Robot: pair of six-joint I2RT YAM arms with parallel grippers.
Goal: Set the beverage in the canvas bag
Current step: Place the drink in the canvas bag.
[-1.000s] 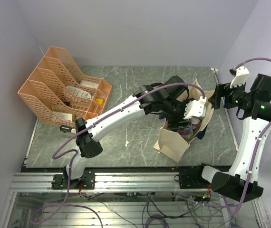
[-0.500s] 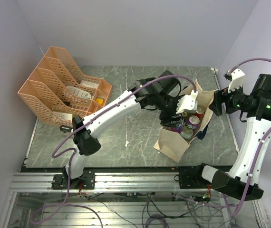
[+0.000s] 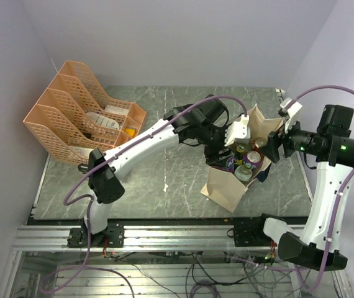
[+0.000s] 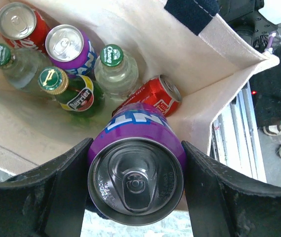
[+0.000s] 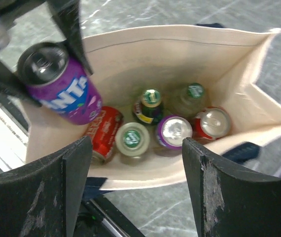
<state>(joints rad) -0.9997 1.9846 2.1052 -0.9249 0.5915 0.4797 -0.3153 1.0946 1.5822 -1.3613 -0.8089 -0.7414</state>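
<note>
The beverage, a purple Fanta can [image 4: 135, 173], is clamped between the black fingers [image 4: 66, 192] of my left gripper [image 4: 135, 183], top toward the camera. It hangs over the left side of the canvas bag's [image 3: 223, 189] open mouth. In the right wrist view the same purple can [image 5: 64, 91] is tilted at the bag's [image 5: 180, 54] upper-left rim. Several drinks stand inside the bag, and a red can [image 5: 101, 133] lies on its side. My right gripper [image 5: 136, 192] is open above the bag's right rim, gripping nothing. From above, the right gripper [image 3: 270, 149] hovers by the bag's right edge.
Orange file trays [image 3: 77, 118] stand at the table's far left. A navy strap handle [image 4: 192, 12] hangs over the bag's right rim. The table's right edge [image 3: 301, 167] runs close behind the bag, with the right arm over it.
My left gripper has pulled back left and up from deep in the bag, still holding the purple can. My right gripper has swung in toward the bag's right rim.
</note>
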